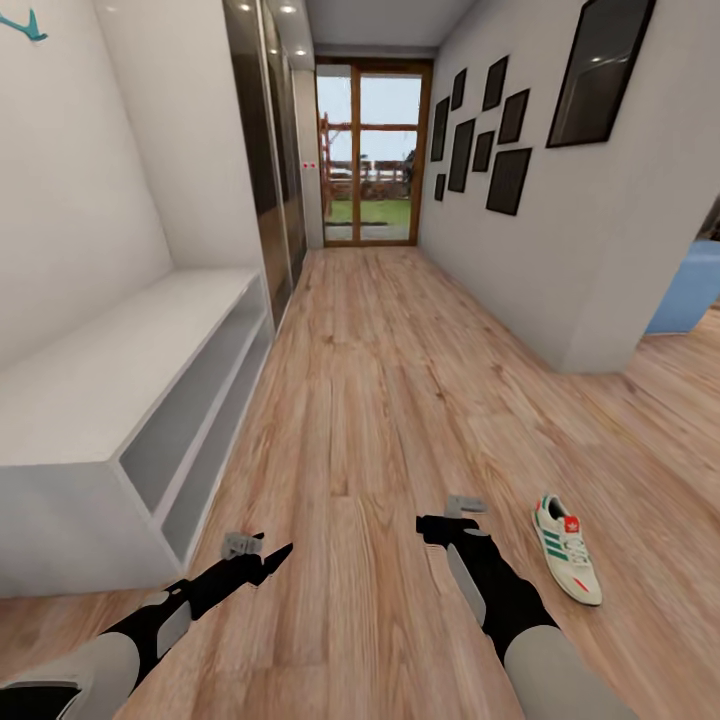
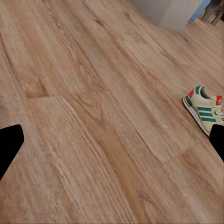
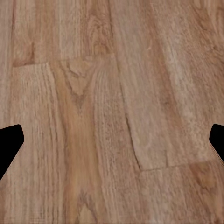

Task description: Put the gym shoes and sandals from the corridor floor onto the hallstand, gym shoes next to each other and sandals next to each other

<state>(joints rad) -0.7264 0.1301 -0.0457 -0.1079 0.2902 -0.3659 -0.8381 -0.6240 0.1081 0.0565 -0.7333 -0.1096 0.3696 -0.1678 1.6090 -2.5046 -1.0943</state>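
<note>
One gym shoe (image 1: 567, 548), white with green stripes and a red tongue, lies on the corridor floor (image 1: 380, 400) just right of my right gripper (image 1: 432, 526). The left wrist view also catches this gym shoe (image 2: 204, 110) on the planks. My right gripper (image 3: 112, 142) is open above bare wood, holding nothing. My left gripper (image 1: 268, 560) hovers low over the floor near the hallstand's front corner, and its fingers (image 2: 9, 144) stand wide apart and empty. The white hallstand (image 1: 110, 380) runs along the left wall, its top and two shelf tiers bare. The sandals are out of view.
A white wall corner (image 1: 590, 330) with dark picture frames juts in on the right, with a blue object (image 1: 690, 290) behind it. Dark wardrobe doors (image 1: 270, 150) follow the hallstand. A glazed door (image 1: 372, 150) closes the far end of the corridor.
</note>
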